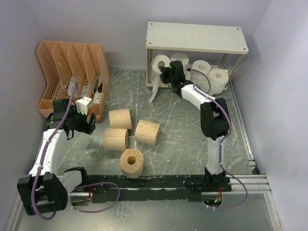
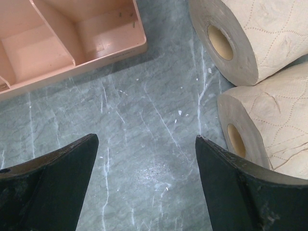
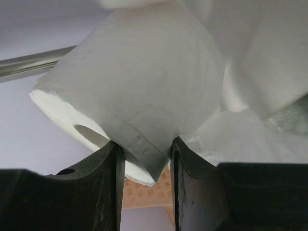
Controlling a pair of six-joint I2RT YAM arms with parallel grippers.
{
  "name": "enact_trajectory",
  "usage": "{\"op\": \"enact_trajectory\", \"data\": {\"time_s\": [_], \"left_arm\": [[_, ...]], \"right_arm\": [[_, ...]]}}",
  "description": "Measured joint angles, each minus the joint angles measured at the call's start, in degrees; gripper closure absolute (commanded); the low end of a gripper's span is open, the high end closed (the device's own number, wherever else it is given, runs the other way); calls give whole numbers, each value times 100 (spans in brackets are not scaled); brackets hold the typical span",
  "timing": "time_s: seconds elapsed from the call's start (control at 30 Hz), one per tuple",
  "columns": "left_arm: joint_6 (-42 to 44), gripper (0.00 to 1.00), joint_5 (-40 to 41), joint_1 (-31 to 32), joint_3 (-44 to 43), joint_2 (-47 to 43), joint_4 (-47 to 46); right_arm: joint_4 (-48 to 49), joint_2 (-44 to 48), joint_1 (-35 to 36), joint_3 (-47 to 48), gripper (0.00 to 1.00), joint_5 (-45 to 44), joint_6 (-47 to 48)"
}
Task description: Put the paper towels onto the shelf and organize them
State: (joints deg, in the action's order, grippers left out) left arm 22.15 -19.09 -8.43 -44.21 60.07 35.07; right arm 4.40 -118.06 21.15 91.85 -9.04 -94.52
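Four tan rolls lie on the bench, the left tool gaping empty at their 9 o'clock, while the right tool pinches a white roll inside the shelf at 1 o'clock.

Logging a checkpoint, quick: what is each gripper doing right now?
Left gripper: open, holding nothing.
Right gripper: closed on a white paper roll.

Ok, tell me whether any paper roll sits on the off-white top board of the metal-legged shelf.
No, the top board is bare; white rolls sit beneath it.
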Motion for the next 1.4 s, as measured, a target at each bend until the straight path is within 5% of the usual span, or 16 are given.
{"op": "enact_trajectory", "data": {"time_s": [0.2,0.23,0.47,0.8,1.1,1.27,1.4], "left_arm": [[0,6,0,2,0,11,0],[0,6,2,2,0,15,0],[0,6,0,2,0,37,0],[17,6,2,2,0,55,4],[22,6,2,33,0,52,26],[46,6,-4,39,0,4,35],[59,6,-7,39,0,-74,35]], "right_arm": [[-409,-398,7,57,100,63,-199],[-439,-389,7,66,93,52,-199],[-385,-378,2,55,1,-55,-72],[192,302,79,-435,0,-310,944],[17,4776,2111,-3952,1,-1978,2472],[271,6675,2046,-6070,35,-1731,3084],[-50,7047,2087,-6738,30,-1506,3200]]}}
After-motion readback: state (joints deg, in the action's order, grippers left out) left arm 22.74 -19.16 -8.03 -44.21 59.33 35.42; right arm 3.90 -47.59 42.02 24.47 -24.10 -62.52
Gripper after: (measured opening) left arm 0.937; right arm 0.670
